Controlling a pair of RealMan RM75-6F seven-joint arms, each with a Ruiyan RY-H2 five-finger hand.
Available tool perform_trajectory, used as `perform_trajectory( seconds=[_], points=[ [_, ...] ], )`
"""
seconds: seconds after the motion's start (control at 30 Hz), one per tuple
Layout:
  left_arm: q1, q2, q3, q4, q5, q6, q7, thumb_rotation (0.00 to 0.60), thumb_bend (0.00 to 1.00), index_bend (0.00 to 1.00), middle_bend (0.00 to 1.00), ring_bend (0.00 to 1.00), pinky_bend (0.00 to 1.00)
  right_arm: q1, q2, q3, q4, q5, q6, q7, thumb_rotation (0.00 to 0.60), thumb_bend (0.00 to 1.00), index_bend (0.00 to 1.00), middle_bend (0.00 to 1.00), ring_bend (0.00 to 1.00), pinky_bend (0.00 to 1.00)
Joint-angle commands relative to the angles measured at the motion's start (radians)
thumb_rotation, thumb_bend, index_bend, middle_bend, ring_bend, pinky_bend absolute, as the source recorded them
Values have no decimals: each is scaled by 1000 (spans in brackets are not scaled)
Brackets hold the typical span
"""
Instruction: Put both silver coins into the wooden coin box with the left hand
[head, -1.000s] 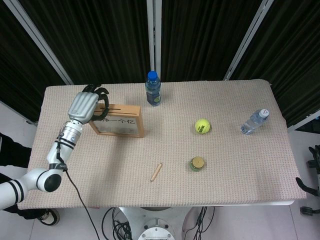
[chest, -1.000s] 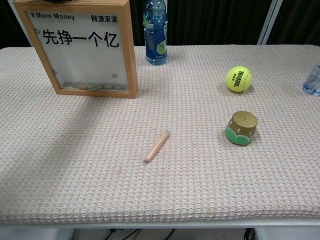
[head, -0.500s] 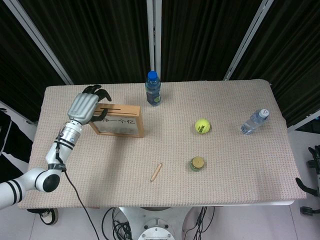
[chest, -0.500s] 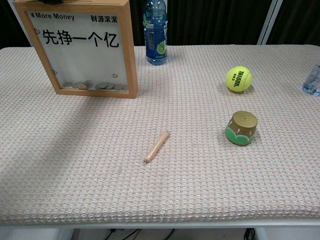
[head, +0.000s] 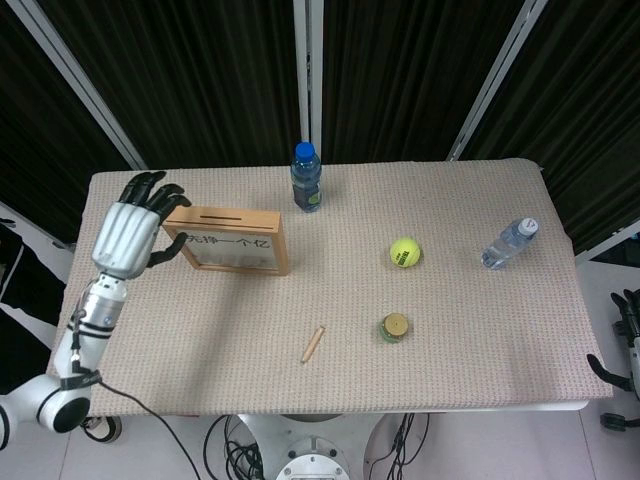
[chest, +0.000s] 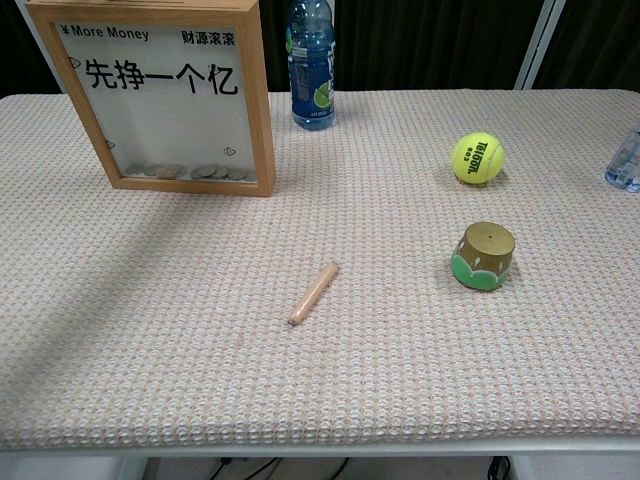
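My left hand (head: 128, 232) hovers just left of the box (head: 235, 241), fingers spread and holding nothing. The box stands upright near the table's far left, and coins (chest: 190, 172) lie in a row behind its window. I see no coin loose on the cloth (head: 330, 370), so I judge the task done or nearly so. Further right sit a blue bottle (head: 306, 177), a wooden stick (chest: 313, 294), a tennis ball (chest: 477, 158), a small pot (chest: 484, 255) and a clear bottle (head: 509, 242). Dark curtains (head: 400, 70) hang behind. My right hand is partly in sight at the far right.
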Motion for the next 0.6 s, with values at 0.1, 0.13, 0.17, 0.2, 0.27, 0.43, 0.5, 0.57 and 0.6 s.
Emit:
perform_trajectory(
  seconds=[0.1, 0.13, 0.17, 0.2, 0.27, 0.43, 0.5, 0.57, 0.6],
  points=[
    [263, 9, 214, 25, 200, 227, 51, 600, 190, 104, 103, 9, 65, 5, -4, -22, -8, -45, 1, 21, 600, 176, 0, 0, 0, 0],
    [287, 2, 234, 37, 202, 233, 46, 600, 167, 79, 58, 0, 42, 5, -6, -23, -8, -51, 5, 9, 600, 176, 0, 0, 0, 0],
    [309, -5, 251, 47, 198, 235, 34, 600, 158, 71, 40, 0, 33, 5, -12, -24, -6, -55, 13, -11, 600, 176, 0, 0, 0, 0],
    [329, -10, 266, 55, 192, 233, 19, 600, 149, 67, 26, 0, 26, 3, -18, -24, -5, -58, 21, -34, 600, 176, 0, 0, 0, 0],
    [367, -20, 297, 72, 174, 215, -21, 600, 145, 66, 22, 0, 20, -2, -35, -22, -7, -64, 47, -77, 600, 176, 0, 0, 0, 0],
    [422, -40, 321, 143, 171, 207, -73, 600, 145, 61, 16, 0, 19, -15, -81, -15, 6, -74, 102, -166, 600, 176, 0, 0, 0, 0],
    [432, -46, 315, 166, 183, 219, -85, 600, 146, 61, 15, 0, 17, -17, -91, -15, 5, -75, 109, -189, 600, 176, 0, 0, 0, 0],
    [439, -51, 307, 185, 201, 232, -93, 600, 146, 61, 15, 0, 17, -19, -100, -14, 5, -78, 120, -209, 600, 176, 0, 0, 0, 0],
    [442, -52, 304, 189, 208, 235, -99, 600, 146, 61, 15, 0, 17, -20, -103, -12, 6, -80, 126, -216, 600, 176, 0, 0, 0, 0]
  ],
)
